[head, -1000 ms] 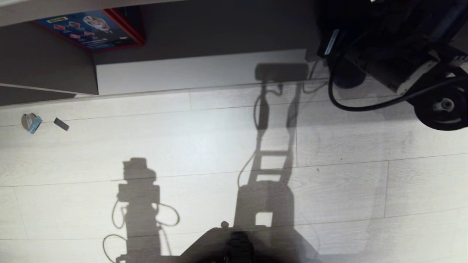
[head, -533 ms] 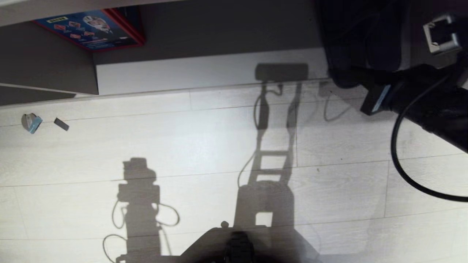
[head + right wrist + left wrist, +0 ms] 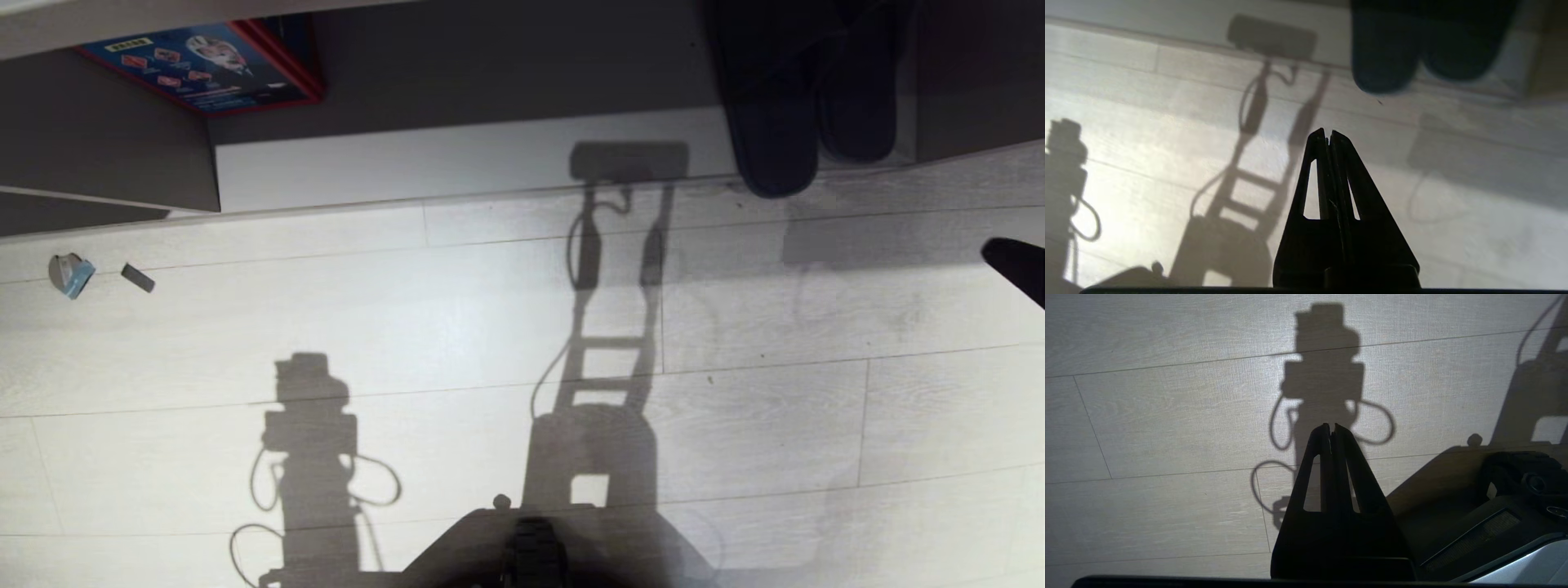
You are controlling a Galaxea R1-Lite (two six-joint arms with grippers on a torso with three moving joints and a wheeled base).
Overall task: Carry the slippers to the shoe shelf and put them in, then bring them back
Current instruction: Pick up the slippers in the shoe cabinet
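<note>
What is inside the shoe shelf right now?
The slippers lie side by side in the shoe shelf, one end of each poking out over the floor. Their far ends and the back of the cubby are lost in shadow.

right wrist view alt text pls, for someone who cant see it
The shut, empty right gripper hangs over pale plank floor, pointing toward the dark slippers, which lie side by side in the shoe shelf opening with their ends poking out. Shadows of the robot cross the floor.

The right hand (fingers pressed together, holding nothing) hangs over pale floor; the dark slippers lie side by side beyond.
</note>
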